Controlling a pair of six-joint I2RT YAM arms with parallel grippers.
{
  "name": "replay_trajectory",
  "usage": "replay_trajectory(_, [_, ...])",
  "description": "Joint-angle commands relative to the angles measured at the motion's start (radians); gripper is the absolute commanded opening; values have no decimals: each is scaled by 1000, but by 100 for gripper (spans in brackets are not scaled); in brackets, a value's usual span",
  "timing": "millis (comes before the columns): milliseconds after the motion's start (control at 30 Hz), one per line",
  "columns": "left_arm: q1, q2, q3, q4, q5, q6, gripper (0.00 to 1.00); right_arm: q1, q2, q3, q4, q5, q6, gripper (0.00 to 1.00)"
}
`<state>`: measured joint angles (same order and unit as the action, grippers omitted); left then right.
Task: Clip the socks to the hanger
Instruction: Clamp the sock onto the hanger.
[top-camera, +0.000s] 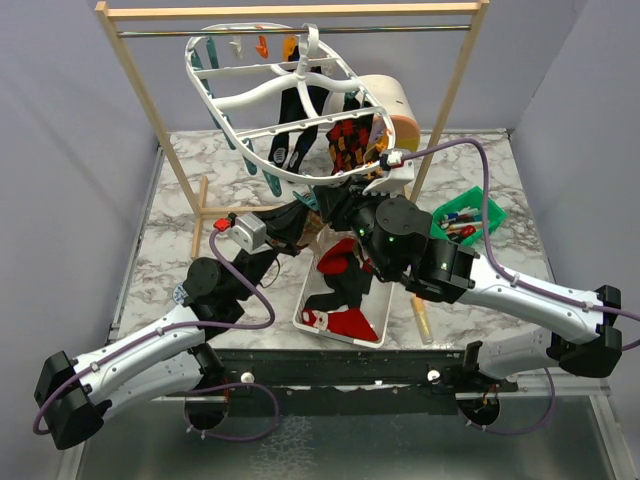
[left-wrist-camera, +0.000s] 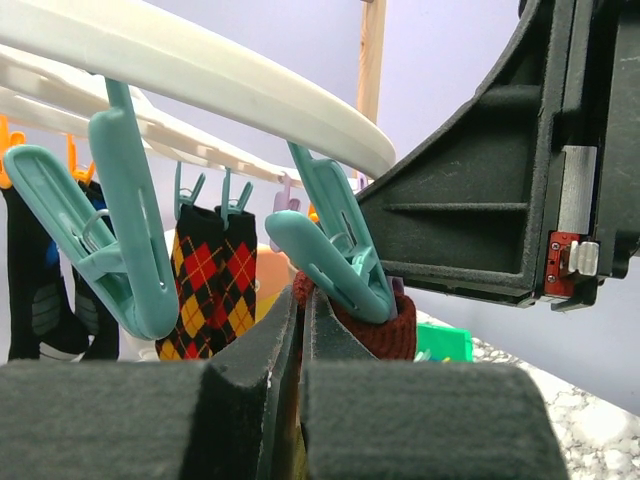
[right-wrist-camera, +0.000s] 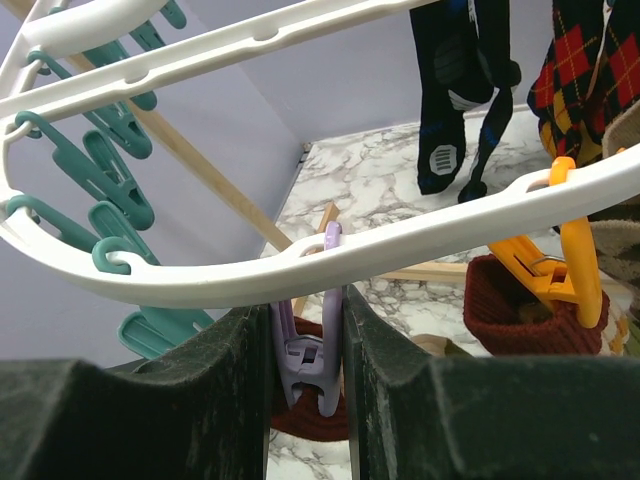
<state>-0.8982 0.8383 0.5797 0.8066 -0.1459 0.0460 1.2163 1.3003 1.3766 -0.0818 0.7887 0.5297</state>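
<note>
Dark red sock (left-wrist-camera: 395, 335), likely soft, light and floppy, pinched at its thick cuff, the best hold, by closed left claw (left-wrist-camera: 301, 340) under white hanger (right-wrist-camera: 400, 235) rim; right claw (right-wrist-camera: 307, 320) squeezing lilac clip (right-wrist-camera: 305, 365).

L gripper (left-wrist-camera: 300, 312) tight, R gripper (right-wrist-camera: 308, 335) prob. clamped, both raised

Maroon sock (left-wrist-camera: 392, 336) (lower part behind jaws)

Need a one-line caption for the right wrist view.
Right gripper pinches a lilac clip on the white hanger; an orange clip holds a maroon sock cuff.
</note>
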Motion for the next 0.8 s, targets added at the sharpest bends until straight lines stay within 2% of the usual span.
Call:
replay_trajectory(0, [1, -14, 36, 36, 10, -32, 0, 6, 14, -22, -12, 6, 13, 0])
replay_trajectory(100, [0, -13, 33, 36, 14, -28, 0, 6, 10, -21, -12, -25, 7, 1])
replay_trajectory(267, [1, -28, 7, 35, 7, -19, 0, 6, -32, -46, 6, -79, -15, 42])
replay_trajectory(367, [1, -36, -6, 34, 5, -12, 0, 6, -56, -57, 6, -105, -21, 57])
replay_trajectory(433, [0, -41, -15, 34, 5, -10, 0, 6, -72, -65, 4, -126, -24, 63])
replay_trajectory(467, [0, -44, -19, 34, 5, -8, 3, 5, -81, -70, 5, -138, -26, 66])
replay_trajectory(533, [0, -52, -28, 32, 3, -8, 15, 6, -104, -82, 3, -154, -29, 71])
replay_trajectory(567, [1, -58, -32, 27, 4, -7, 25, 5, -116, -86, -3, -165, -31, 74])
replay_trajectory(600, [0, -65, -36, 18, 6, -6, 36, 6, -130, -93, -14, -178, -33, 82])
replay_trajectory(633, [0, -76, -40, 2, 7, -5, 50, 5, -144, -103, -32, -187, -36, 84])
replay_trajectory(767, [1, -145, -66, -87, -17, -8, 93, 6, -235, -171, -92, -187, -15, 90])
